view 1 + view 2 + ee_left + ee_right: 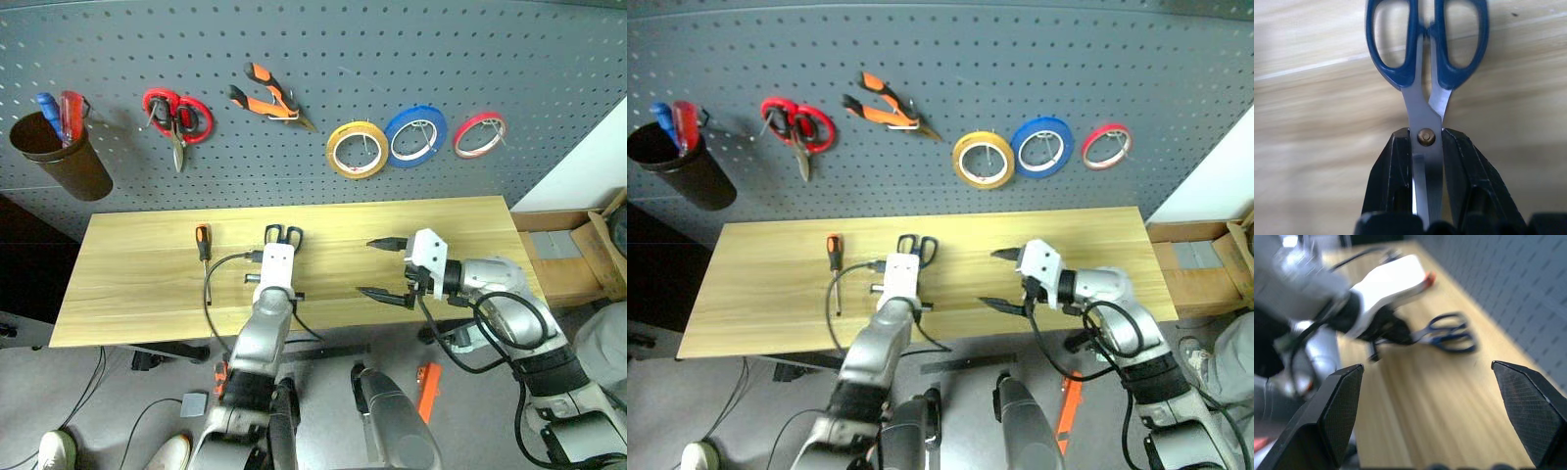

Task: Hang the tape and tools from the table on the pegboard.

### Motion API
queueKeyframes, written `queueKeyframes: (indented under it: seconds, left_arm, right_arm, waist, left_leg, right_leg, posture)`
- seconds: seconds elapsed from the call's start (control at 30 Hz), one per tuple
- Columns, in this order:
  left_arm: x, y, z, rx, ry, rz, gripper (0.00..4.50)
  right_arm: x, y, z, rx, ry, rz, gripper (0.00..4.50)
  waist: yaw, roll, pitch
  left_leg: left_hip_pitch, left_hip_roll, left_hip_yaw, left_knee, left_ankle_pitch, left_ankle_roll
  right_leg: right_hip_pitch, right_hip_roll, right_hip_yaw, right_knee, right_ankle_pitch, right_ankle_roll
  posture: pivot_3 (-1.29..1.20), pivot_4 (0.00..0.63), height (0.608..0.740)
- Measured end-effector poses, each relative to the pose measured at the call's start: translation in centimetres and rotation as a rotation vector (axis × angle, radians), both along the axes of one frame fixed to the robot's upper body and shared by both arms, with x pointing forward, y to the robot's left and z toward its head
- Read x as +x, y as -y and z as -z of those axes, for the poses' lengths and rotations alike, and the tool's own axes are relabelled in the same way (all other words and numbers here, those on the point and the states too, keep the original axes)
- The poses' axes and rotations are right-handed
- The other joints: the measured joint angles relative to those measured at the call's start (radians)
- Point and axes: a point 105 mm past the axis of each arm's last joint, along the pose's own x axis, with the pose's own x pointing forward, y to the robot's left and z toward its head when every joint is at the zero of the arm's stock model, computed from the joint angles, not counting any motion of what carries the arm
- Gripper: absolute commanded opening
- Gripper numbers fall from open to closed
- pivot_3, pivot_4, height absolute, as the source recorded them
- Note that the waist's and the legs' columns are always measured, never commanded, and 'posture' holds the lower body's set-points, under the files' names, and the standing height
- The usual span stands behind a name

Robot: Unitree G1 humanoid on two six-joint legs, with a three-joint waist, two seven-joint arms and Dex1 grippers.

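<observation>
The dark-blue-handled scissors point(283, 235) lie on the light wooden table point(137, 284) near its middle. My left gripper point(1426, 139) is shut on their blades at the pivot, with the handles pointing toward the pegboard point(392, 59). My right gripper point(367, 266) hovers open over the table to the right, with nothing between its fingers. The orange-and-black screwdriver point(203, 245) lies on the table left of the scissors. On the pegboard hang the orange-and-black pliers point(269, 98) and the yellow tape point(335, 157).
Also on the pegboard are red-handled scissors point(176, 116), a blue ring point(392, 132), a thin red ring point(460, 139) and a brown cup point(64, 157) holding tools at the far left. A cardboard box point(578, 255) stands beyond the table's right end.
</observation>
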Motion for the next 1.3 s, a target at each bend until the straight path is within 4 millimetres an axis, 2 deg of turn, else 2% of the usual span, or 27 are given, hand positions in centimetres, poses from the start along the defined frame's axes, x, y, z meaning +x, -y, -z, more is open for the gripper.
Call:
queueKeyframes:
  seconds: [0.07,0.2,0.33,0.43,0.6,0.7,0.87,1.3]
  left_arm:
    - [-1.2,-1.0,-1.4,0.077,0.066,-0.001,0.59]
    - [-4.7,-3.0,-4.3,0.275,0.212,0.000,0.59]
    - [-6.0,-3.1,-7.1,0.349,0.337,0.009,0.59]
    - [-6.9,-3.3,-9.2,0.430,0.436,0.028,0.59]
    - [-6.3,-3.7,-12.0,0.456,0.555,-0.003,0.59]
    - [-5.5,-4.4,-13.3,0.467,0.598,-0.040,0.59]
    - [-4.5,-5.6,-14.2,0.479,0.620,-0.080,0.59]
    - [-4.0,-5.0,-14.6,0.456,0.649,-0.058,0.59]
  right_arm:
    - [-0.5,-0.3,-0.8,0.073,-0.001,0.013,4.50]
    - [-1.7,-1.0,-3.0,0.257,-0.006,0.039,4.50]
    - [-2.3,-1.8,-4.8,0.342,0.003,0.044,4.50]
    - [-2.0,-2.4,-5.5,0.405,0.001,0.084,4.50]
    - [-1.1,-3.0,-7.3,0.448,0.070,0.099,4.50]
    - [-0.7,-3.1,-7.7,0.455,0.111,0.109,4.50]
    - [0.0,-3.4,-8.4,0.480,0.138,0.106,4.50]
    - [0.5,-3.2,-8.3,0.466,0.164,0.132,4.50]
  waist:
    - [0.006,0.000,0.000]
    - [0.014,0.000,0.000]
    - [0.026,0.000,-0.001]
    - [0.026,0.000,-0.001]
    - [0.033,0.000,-0.001]
    - [0.037,0.000,-0.001]
    - [0.040,0.000,-0.001]
    - [0.049,0.000,-0.001]
  left_leg:
    - [0.000,0.000,0.000,0.001,0.000,0.000]
    - [0.000,0.000,0.000,0.001,0.000,0.000]
    - [0.000,0.000,0.000,0.002,0.000,0.000]
    - [-0.001,0.000,0.001,0.001,0.000,0.000]
    - [-0.002,0.000,0.001,0.001,0.000,0.000]
    - [-0.002,0.000,0.001,0.001,0.000,0.000]
    - [-0.002,0.000,0.001,0.001,0.000,0.000]
    - [-0.002,0.000,0.000,0.003,0.000,0.000]
  right_leg:
    - [0.000,0.000,0.000,0.000,0.000,0.000]
    - [0.000,-0.004,0.001,0.000,0.000,0.000]
    - [0.000,-0.005,0.000,-0.001,-0.004,-0.007]
    - [0.000,-0.007,0.000,-0.002,-0.004,-0.007]
    - [0.000,-0.006,-0.003,-0.001,-0.002,-0.003]
    - [0.000,-0.006,-0.004,-0.001,-0.002,-0.003]
    - [0.000,-0.006,-0.005,0.000,-0.001,-0.003]
    - [0.000,-0.007,-0.005,0.002,-0.001,-0.003]
  posture:
    - [-0.08,0.312,0.740]
    - [-0.07,0.299,0.740]
    - [-0.04,0.288,0.740]
    - [-0.03,0.283,0.740]
    - [-0.02,0.278,0.740]
    - [-0.02,0.277,0.740]
    - [-0.02,0.282,0.740]
    - [-0.03,0.282,0.740]
